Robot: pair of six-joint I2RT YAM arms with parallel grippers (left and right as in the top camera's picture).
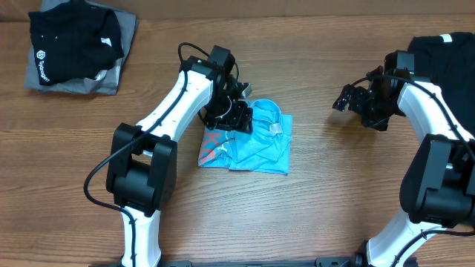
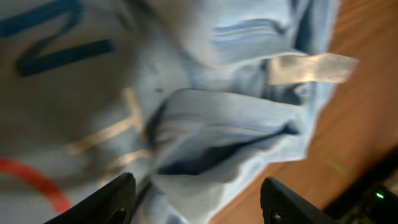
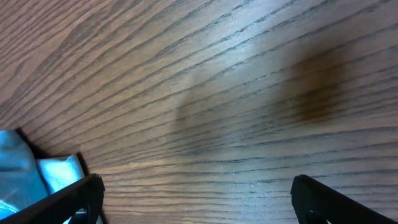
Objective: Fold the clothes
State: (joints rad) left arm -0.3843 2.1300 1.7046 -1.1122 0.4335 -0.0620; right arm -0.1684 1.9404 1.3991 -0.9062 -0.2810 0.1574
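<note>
Blue shirt [image 1: 252, 144]: folded into a small bundle in the middle of the desk [image 1: 334, 200], slightly towards the left edge, with a white tag [image 2: 311, 67] showing.
Left gripper [image 1: 239, 116]: low over the bundle's far-left part, jaws partly open and closing, rumpled cloth lying between the fingers [image 2: 118, 199].
Right gripper [image 1: 347, 99]: above bare wood between the bundle and the right edge, jaws spread wide, holding nothing.
Black shirt [image 1: 70, 37]: lies on a grey shirt [image 1: 107, 81] in the far left corner.
Dark garment [image 1: 445, 55]: far right corner.
</note>
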